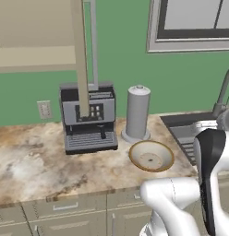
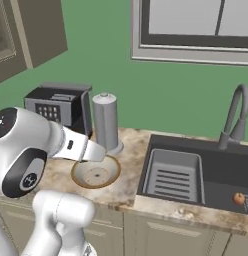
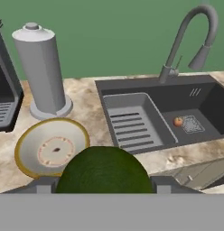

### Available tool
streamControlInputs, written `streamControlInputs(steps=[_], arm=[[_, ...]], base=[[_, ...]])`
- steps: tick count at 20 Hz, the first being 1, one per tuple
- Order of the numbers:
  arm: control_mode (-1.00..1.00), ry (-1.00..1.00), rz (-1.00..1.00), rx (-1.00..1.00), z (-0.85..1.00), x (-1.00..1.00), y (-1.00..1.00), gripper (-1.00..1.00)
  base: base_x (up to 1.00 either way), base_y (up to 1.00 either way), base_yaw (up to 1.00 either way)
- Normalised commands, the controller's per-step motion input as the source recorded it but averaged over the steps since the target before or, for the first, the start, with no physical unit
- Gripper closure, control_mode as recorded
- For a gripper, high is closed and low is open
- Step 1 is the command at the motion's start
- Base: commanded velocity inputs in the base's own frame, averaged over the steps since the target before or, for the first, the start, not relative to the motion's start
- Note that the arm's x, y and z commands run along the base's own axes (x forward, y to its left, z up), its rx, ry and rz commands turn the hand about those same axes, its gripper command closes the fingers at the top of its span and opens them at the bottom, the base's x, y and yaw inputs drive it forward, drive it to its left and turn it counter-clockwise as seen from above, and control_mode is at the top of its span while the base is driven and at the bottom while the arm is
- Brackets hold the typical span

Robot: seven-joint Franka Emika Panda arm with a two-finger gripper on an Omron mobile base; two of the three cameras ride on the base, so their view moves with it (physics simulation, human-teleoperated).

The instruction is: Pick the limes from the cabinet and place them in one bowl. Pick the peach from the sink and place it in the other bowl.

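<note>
In the hand view the tan-rimmed bowl (image 3: pixel 50 150) lies on the counter (image 3: pixel 89 108) to the left of and just beyond the lime (image 3: pixel 103 170), which sits clamped between the jaws at the bottom edge. So the carry, I judge, goes forward and left. Right of it, the peach (image 3: pixel 178 121) lies in the sink (image 3: pixel 145 97) by the drain.

one lime (image 3: pixel 103 170), one peach (image 3: pixel 178 121), one shallow bowl (image 3: pixel 51 147), one sink (image 3: pixel 145 97), one faucet (image 3: pixel 188 36), one paper towel roll (image 3: pixel 40 67), one coffee machine (image 1: pixel 88 116)
</note>
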Motion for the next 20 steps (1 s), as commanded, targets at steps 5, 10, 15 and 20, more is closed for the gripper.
streamControlInputs(steps=[5,10,15,20], arm=[[1.0,0.0,0.0,0.0,0.0,0.0,0.0,1.0],[-1.0,0.0,0.02,0.0,0.0,0.02,-0.03,1.0],[-1.0,0.06,0.02,0.0,-0.25,0.43,0.0,1.0],[-1.0,0.26,0.07,0.0,-0.44,0.76,0.1,1.0]], base=[[0.53,-0.04,0.14],[0.22,-0.07,0.07],[0.0,0.0,0.0],[0.0,0.0,0.0]])
